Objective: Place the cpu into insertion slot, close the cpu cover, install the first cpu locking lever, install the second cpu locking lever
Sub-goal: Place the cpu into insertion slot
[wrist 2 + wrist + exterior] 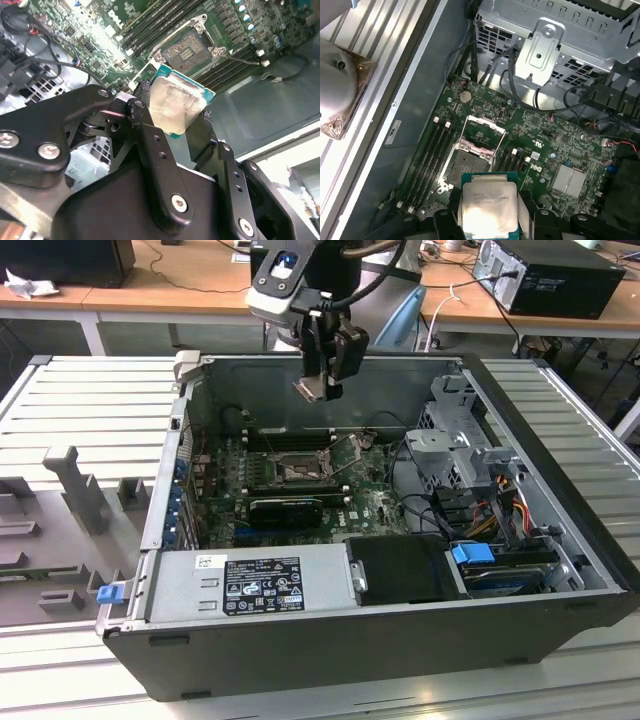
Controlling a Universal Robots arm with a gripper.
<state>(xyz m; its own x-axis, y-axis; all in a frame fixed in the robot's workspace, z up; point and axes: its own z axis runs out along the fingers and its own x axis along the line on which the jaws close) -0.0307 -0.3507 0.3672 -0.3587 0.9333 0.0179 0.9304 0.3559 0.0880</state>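
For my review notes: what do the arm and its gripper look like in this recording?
The wrist joint of the arm is grey and black with a round blue cap. A dark cable loops beside it. The gripper is matte black, built from jointed link bars pinned with silver screws, tapering to two narrow black fingers.

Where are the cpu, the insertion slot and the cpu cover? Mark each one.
cpu [176, 106]: second wrist view, middle of its silvery face.
insertion slot [466, 167]: first wrist view, its dark centre.
cpu cover [486, 124]: first wrist view, one bar of its open metal frame.
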